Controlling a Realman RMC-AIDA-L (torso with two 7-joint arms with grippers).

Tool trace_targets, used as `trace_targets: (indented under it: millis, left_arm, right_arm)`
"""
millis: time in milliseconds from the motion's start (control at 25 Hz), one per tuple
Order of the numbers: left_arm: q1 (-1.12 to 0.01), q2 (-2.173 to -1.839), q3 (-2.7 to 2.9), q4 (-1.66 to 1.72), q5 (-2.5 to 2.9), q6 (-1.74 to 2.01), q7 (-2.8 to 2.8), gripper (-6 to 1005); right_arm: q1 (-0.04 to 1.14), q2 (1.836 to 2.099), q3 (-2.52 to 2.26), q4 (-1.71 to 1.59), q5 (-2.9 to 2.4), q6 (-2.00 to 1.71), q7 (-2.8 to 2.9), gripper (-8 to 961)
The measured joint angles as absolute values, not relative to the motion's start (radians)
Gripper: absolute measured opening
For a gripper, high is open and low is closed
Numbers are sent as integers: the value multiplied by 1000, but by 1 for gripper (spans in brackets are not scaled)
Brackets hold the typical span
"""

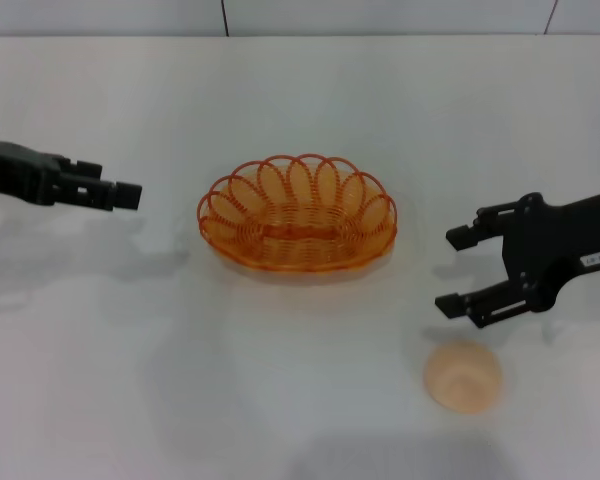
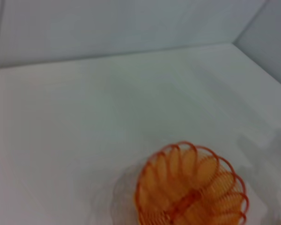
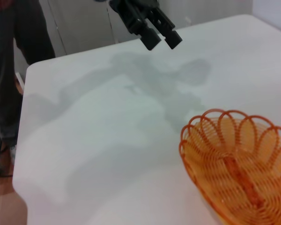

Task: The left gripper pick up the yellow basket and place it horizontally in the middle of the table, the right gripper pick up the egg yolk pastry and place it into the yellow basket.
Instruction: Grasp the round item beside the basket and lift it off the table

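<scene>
The pastry [image 1: 463, 377] is sitting on the counter [image 1: 100, 400] just below the right hand [image 1: 460, 270], whose fingers are spread wide. The basket [image 1: 298, 213] is lying centred, long axis crosswise. The left hand [image 1: 125, 195] is hanging open, empty.

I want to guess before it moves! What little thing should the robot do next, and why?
Probably the right tool should drop toward the pastry. The basket already lies flat mid-table with nothing in it, and the left tool is off to its side, holding nothing. The right tool is open and sits just above the pastry in the head view, not touching it, so reaching down to grab it seems next.
</scene>
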State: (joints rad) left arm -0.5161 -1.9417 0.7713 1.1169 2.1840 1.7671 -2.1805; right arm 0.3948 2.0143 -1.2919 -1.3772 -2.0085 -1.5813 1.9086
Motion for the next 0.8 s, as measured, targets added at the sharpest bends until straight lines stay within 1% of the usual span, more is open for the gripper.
trace_targets:
  millis: [360,800]
  left_arm:
    - [-513,-1949,772,1106,2190,1782,-2142,887]
    - [-528,-1971,816,1096,2221,1779,-2090,888]
  right_arm:
    - [345,2014,-1358,-1371,-2041,-1569,1935,811]
    - [314,2013,-1369,-1352,-2051,-1547,1939,811]
